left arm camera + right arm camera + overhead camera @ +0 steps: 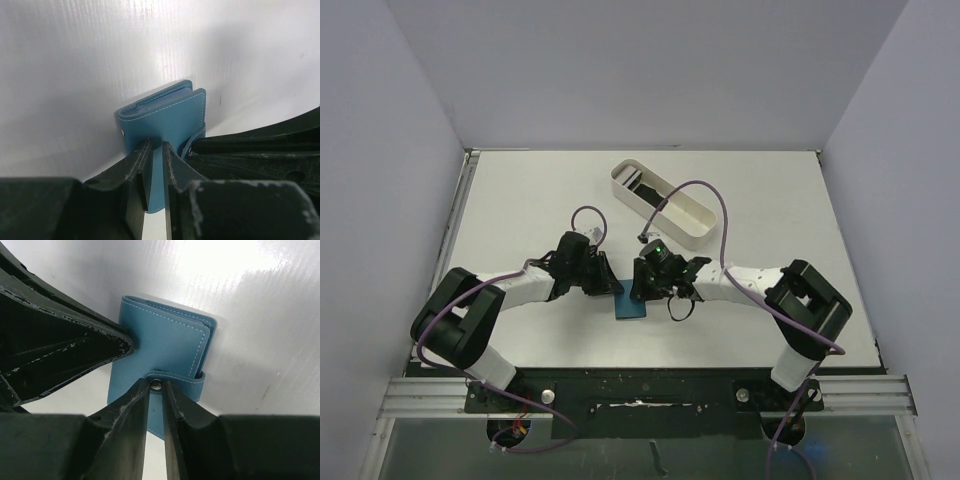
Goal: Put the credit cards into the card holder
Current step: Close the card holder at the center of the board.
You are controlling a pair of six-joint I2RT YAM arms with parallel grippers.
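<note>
My left end effector (156,150) is pinched nearly shut on the near edge of the card holder (165,112). My right end effector (156,386) is nipped onto its snap strap. The folded holder sits on the bench (520,200) between both arms, near the white tray (695,222).

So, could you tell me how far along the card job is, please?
Nothing looks done yet: the card holder lies folded, strap across. In hand: left gripper pinches its edge, right gripper its snap strap. To do: opening it, then moving the dark cards, seemingly in the white tray.
</note>
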